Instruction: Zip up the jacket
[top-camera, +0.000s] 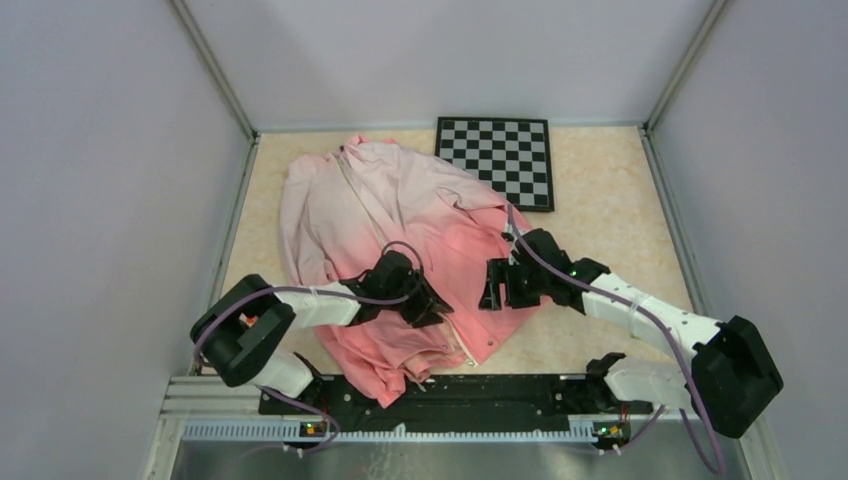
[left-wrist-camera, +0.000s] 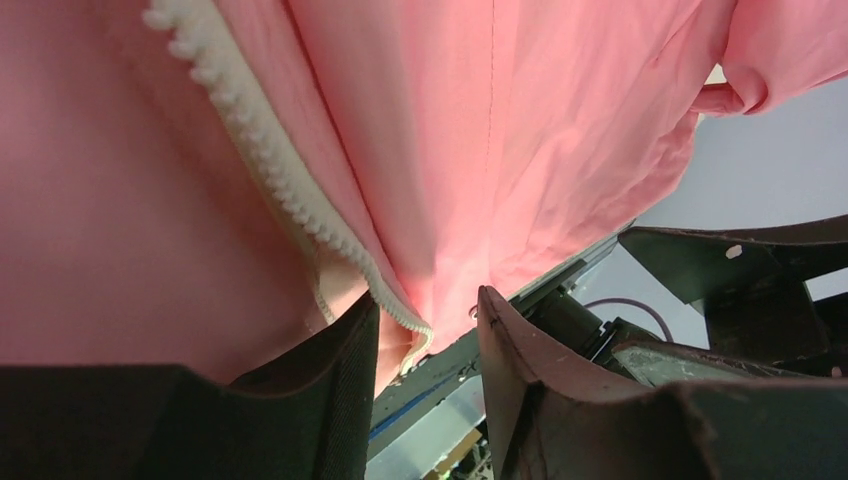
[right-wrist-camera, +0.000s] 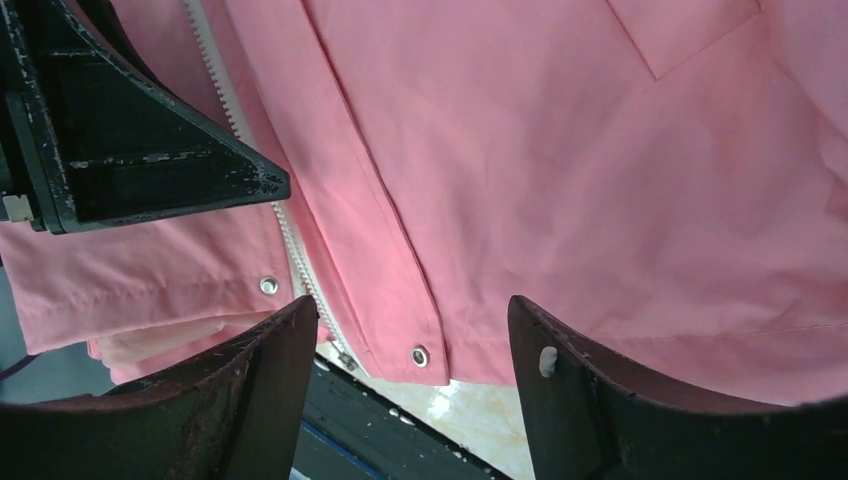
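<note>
Black-and-white arms (top-camera: 640, 305), purple cables (top-camera: 514, 222)

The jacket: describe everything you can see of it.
The jacket is thin fabric, pale pink at the collar deepening to coral at the hem, lying crumpled on the table, hem toward the arms. Its white zipper is open at the bottom; metal eyelets mark the hem corners. The left gripper straddles the zipper's end; the right gripper hovers open over the hem.

Crowded from 9 to 12 o'clock by jacket (top-camera: 400, 230), hem bunched at 6 against base rail (top-camera: 450, 395). Blocked at 1 by checkerboard (top-camera: 497, 158), just beside jacket. Free over bare table (top-camera: 600, 250) from 2 to 4. Narrow at centre between left gripper (top-camera: 427, 305) and right gripper (top-camera: 493, 288). Shut in by walls (top-camera: 100, 200) at 9, 12, 3
</note>
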